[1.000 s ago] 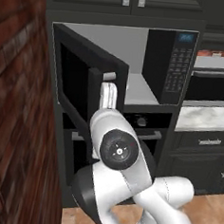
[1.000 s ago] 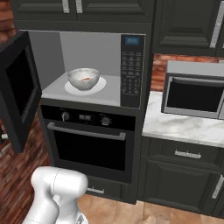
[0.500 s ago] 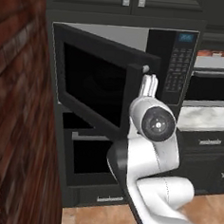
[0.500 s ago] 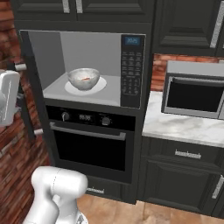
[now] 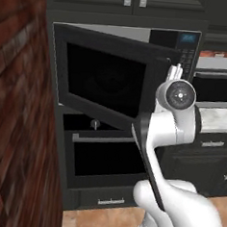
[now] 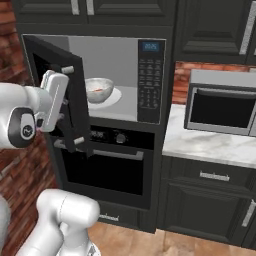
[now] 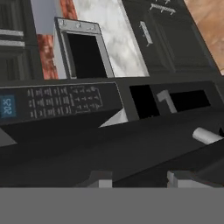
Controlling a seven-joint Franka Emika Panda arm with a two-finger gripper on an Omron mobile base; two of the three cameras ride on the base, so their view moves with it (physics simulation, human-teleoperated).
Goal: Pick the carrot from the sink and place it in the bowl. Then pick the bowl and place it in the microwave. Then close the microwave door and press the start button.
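Right now the gripper [image 6: 67, 107] is pressing against the outer face of the half-swung microwave door [image 6: 62, 95], its fingers standing apart, clamping nothing. Behind it, the bowl [image 6: 98, 89] is sitting inside the microwave [image 6: 150, 80].

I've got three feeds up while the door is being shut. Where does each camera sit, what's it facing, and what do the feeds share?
Left base view: behind the arm's left, facing the half-closed microwave door; white arm at lower right.
Right base view: behind the arm's right, facing the microwave with the bowl inside; end effector against the door.
Hand view: on the hand, rolled, facing the keypad.
Shared: microwave door, keypad.
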